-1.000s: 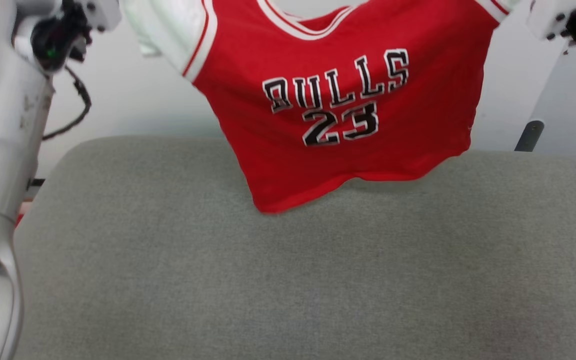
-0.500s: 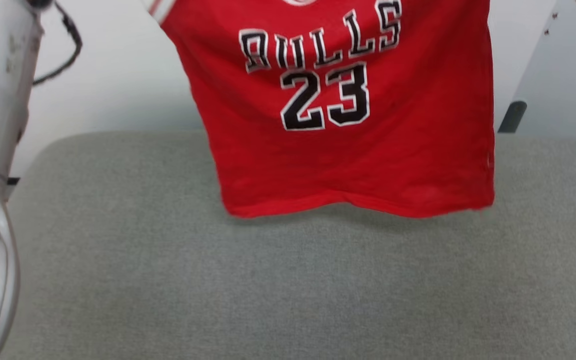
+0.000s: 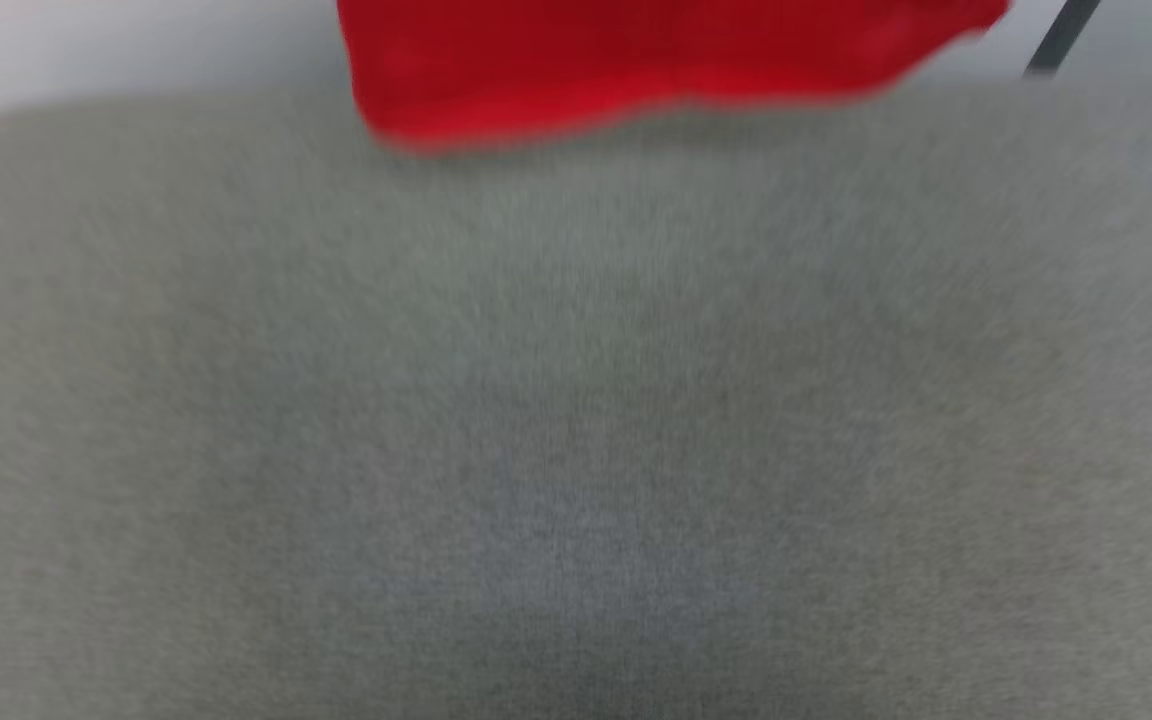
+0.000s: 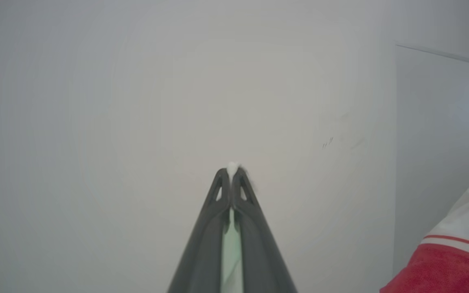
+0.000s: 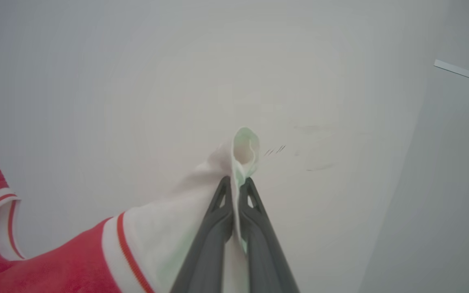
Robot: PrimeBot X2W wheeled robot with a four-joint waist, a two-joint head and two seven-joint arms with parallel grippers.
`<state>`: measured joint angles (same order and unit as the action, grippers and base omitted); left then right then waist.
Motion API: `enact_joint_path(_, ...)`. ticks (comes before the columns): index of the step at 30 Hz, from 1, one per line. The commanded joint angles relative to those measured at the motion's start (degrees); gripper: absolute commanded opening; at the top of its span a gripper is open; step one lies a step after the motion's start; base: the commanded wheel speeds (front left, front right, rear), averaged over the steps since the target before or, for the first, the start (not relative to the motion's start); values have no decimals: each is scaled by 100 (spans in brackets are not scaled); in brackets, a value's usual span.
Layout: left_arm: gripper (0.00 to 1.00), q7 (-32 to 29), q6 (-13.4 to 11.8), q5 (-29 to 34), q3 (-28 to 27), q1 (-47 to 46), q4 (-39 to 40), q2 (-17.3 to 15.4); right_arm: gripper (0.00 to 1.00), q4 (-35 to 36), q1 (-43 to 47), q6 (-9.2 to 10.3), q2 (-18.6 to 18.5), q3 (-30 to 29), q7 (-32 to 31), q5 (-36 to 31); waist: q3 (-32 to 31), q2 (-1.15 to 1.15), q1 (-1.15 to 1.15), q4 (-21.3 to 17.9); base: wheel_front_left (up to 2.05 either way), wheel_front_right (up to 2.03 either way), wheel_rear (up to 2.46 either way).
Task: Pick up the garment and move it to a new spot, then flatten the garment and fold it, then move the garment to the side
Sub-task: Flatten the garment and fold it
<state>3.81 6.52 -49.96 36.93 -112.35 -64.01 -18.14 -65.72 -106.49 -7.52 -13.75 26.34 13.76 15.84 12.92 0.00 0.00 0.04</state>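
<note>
– Honestly, what is worrying you from where you are sitting?

– Working outward from me: the grey padded surface (image 3: 576, 420) is lying nearest, and the garment (image 3: 656, 70) is hanging with its red hem over the middle of the far edge. The head view is blurring, so I cannot tell whether the hem is brushing the padding or clearing it.

– And the grips?

– Both are clamping cloth, up against the pale wall. The right gripper (image 5: 236, 183) is pinching a good bunch of white sleeve (image 5: 177, 228), with fabric poking out past the tips. The left gripper (image 4: 231, 173) is pressing its fingers together on just a pale sliver at the very tips.

– So the left is the weak one?

– I am judging so. If the shirt is swinging, that sliver may be sliding out; then one shoulder is dropping and the shirt is landing bunched instead of flat. A dragging hem could also be tucking under itself at the far edge.

– Counts?

– I am counting one garment, one padded surface, two grippers, and one dark slanted bar (image 3: 1058, 38) beyond the far right corner.
</note>
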Motion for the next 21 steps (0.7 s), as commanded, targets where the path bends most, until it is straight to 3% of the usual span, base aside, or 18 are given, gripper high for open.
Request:
enact_joint_path(1, 0, 161, 13, -89, -94, -120, 1, 48, 0, -13, -118, 6, -45, -116, 75, -188, 1652, 0, 0, 11, 0, 0, 0)
enact_joint_path(3, 0, 442, 36, -67, -132, -340, 21, 126, 0, 102, -291, 6, -171, -314, 131, -578, 2052, 0, 0, 83, 0, 0, 0)
enact_joint_path(7, 0, 904, 67, -154, -281, -930, 161, 255, 0, 1226, -431, 6, -387, -1039, 145, -1530, 2782, 0, 0, 293, 0, 0, 0)
enact_joint_path(13, 0, 1132, 100, -293, -596, -1121, 423, 397, 0, 2600, 146, 6, -279, -2220, 137, -2829, 3389, 0, 0, 619, 0, 0, 0)
enact_joint_path(17, 0, 1125, 99, -256, -874, -767, 749, 363, 0, 2858, 435, 6, -60, -2613, 136, -3257, 3603, 0, 0, 767, 0, 0, 0)
enact_joint_path(21, 0, 1131, 101, -115, -1048, -470, 908, 288, 0, 2675, 688, 6, 143, -2736, 137, -3375, 3733, 0, 0, 809, 0, 0, 0)
